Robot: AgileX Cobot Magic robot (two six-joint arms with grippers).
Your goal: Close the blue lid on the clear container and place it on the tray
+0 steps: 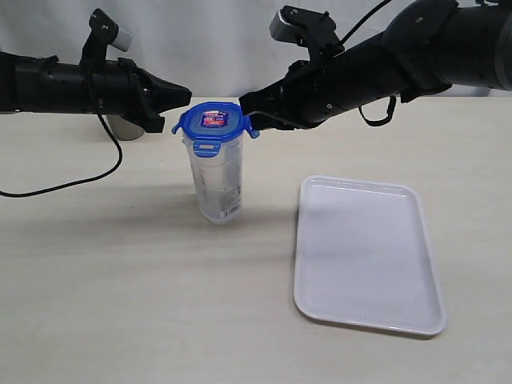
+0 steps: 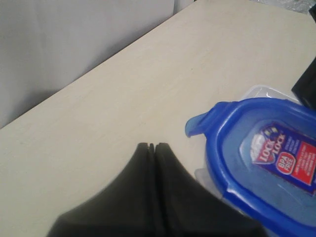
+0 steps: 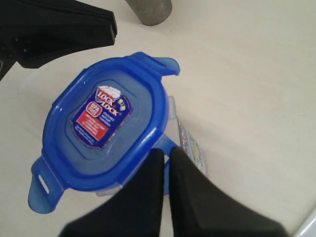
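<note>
The clear container (image 1: pixel 218 186) stands upright on the table, left of the tray (image 1: pixel 368 254). The blue lid (image 1: pixel 211 120) sits on its mouth, with side flaps sticking outward. My left gripper (image 1: pixel 187 94) is shut and empty, hovering just left of the lid and slightly above it. In the left wrist view the shut tips (image 2: pixel 152 146) are beside the blue lid (image 2: pixel 269 163). My right gripper (image 1: pixel 245 103) is shut at the lid's right rim. Seen from the right wrist, the right gripper (image 3: pixel 166 151) lies over one flap of the blue lid (image 3: pixel 106 123); contact is unclear.
A steel cup (image 1: pixel 125 127) stands behind the left arm, also seen as the steel cup (image 3: pixel 150 10). A black cable (image 1: pixel 72 186) loops over the table at the left. The white tray has nothing on it. The table's front edge is out of frame.
</note>
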